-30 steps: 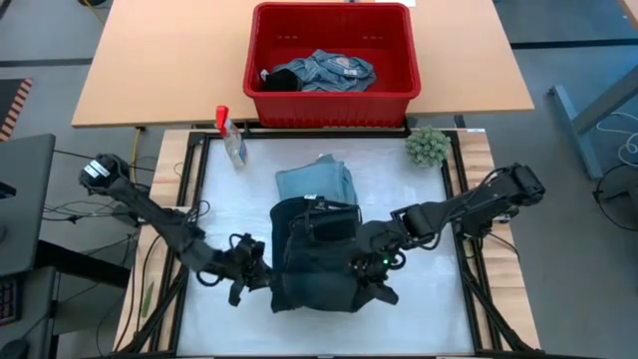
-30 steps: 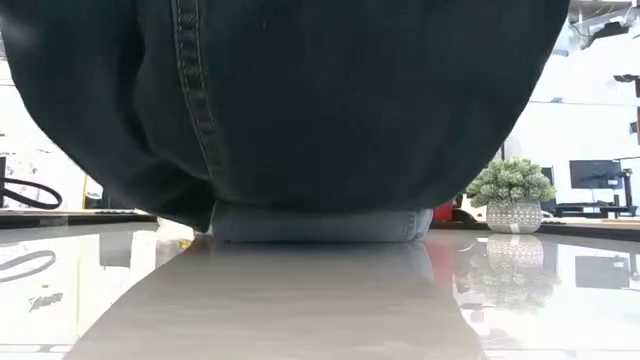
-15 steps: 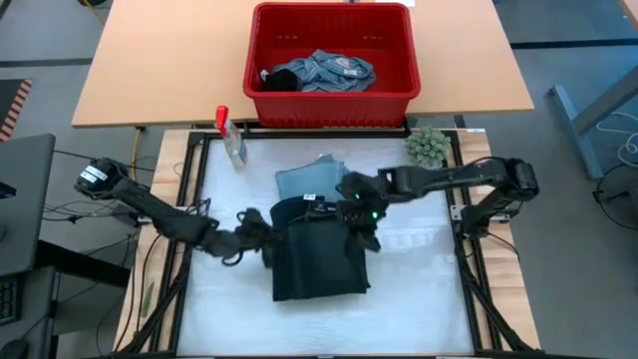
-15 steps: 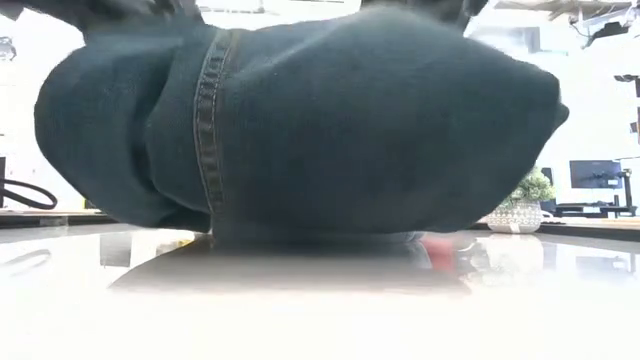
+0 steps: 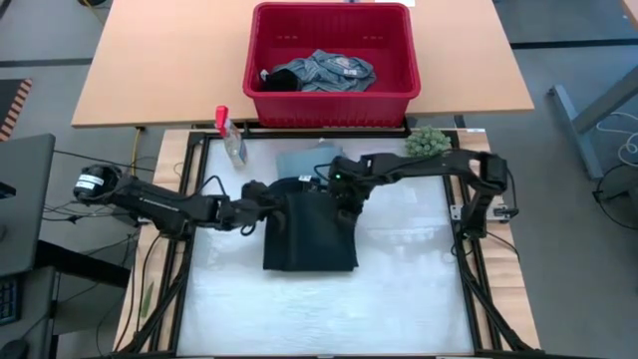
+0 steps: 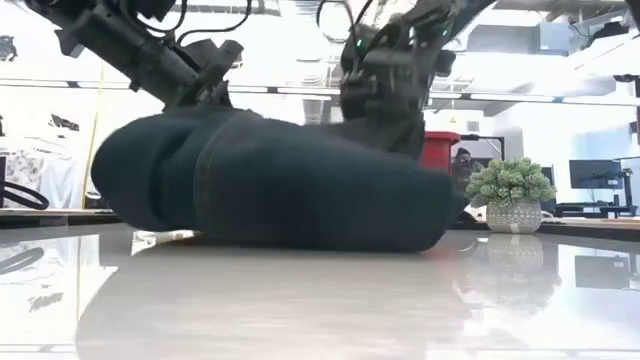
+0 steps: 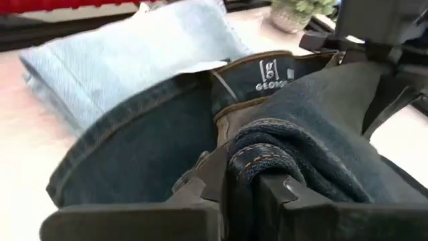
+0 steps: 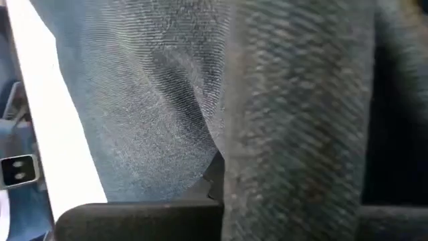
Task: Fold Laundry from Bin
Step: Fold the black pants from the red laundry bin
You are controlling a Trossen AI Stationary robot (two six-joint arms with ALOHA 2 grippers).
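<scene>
Lying folded on the white tabletop [image 5: 399, 289], a pair of dark navy jeans [image 5: 309, 231] sits between the two robot hands. The left hand [image 5: 261, 193] is clenched on a bunched fold of the jeans at their edge; its wrist view shows the dark denim pinched between its fingers [image 7: 200, 184], with the waistband label just beyond. The right hand [image 5: 337, 185] is clamped on the jeans' opposite top corner, with denim filling its wrist view. Just beyond both hands, partly under the jeans' far edge, lies a folded light blue garment [image 5: 297, 164]. In the low view the jeans form a thick dark mound, with both hands on its top.

Farther past the hands, on a wooden table, stands the red bin [image 5: 332, 100], holding a faded grey-blue denim garment [image 5: 324, 70] with a black piece [image 5: 280, 82] beside it. Near the left hand's side, at the tabletop's far edge, stands a small spray bottle [image 5: 231, 139] with a red top. Near the right arm sits a small potted green plant [image 5: 427, 143].
</scene>
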